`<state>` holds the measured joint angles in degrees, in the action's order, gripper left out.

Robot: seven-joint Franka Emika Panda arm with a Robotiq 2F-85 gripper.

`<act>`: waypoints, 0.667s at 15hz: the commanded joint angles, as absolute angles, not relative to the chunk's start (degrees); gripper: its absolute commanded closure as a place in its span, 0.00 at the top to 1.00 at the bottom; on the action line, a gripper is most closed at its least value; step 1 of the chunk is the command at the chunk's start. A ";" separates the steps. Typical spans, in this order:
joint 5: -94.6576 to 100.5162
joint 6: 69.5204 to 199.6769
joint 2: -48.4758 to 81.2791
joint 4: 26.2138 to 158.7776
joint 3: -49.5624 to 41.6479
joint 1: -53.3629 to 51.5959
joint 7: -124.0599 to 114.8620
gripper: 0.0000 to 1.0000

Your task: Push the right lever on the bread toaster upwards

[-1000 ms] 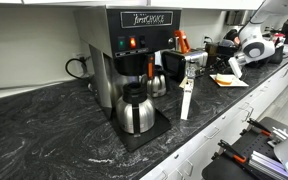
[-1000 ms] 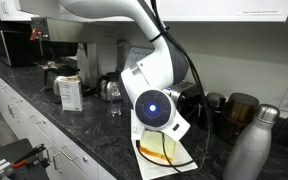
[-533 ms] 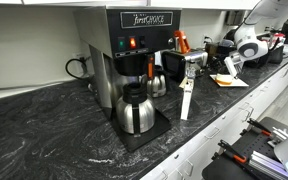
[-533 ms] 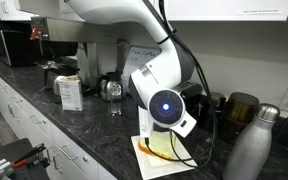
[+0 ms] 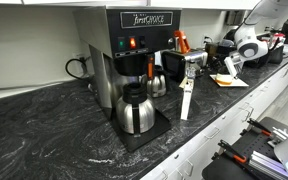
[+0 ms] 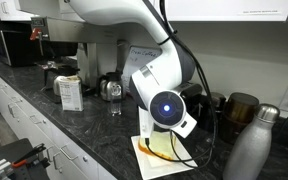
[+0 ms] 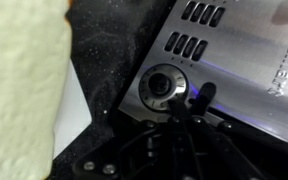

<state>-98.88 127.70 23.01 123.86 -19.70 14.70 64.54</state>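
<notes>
The bread toaster (image 7: pixel 234 60) fills the upper right of the wrist view. It is shiny chrome with dark vent slots, a round knob (image 7: pixel 162 84) and a black lever (image 7: pixel 200 97). My gripper (image 7: pixel 178 108) comes up from the bottom edge, dark, with its fingers shut together and holding nothing. Its tip lies between the knob and the lever, right beside the lever. In the second exterior view the arm (image 6: pixel 162 100) (image 5: pixel 250 44) hides most of the toaster and the fingers.
A tall coffee brewer (image 5: pixel 134 45) with a steel carafe (image 5: pixel 134 108) stands mid-counter, with a white box (image 5: pixel 187 95) next to it. A white paper (image 6: pixel 162 152) lies under the arm. A steel bottle (image 6: pixel 246 145) and a dark cup (image 6: pixel 239 108) stand beside it.
A second ago the arm shifted sideways toward the toaster. Over the last half second nothing visibly moved.
</notes>
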 commanded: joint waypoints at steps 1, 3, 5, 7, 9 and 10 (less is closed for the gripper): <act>-100.78 125.03 22.09 122.83 -18.63 16.29 66.51 0.00; -100.53 124.77 20.93 123.29 -18.70 16.24 67.43 0.00; -100.32 124.36 19.65 123.76 -18.71 16.19 68.95 0.00; -100.10 123.85 18.15 124.25 -18.66 16.12 70.39 0.00; -100.19 122.48 16.51 124.73 -18.68 16.16 71.24 0.00; -100.12 122.25 15.78 124.96 -18.75 16.18 71.55 0.00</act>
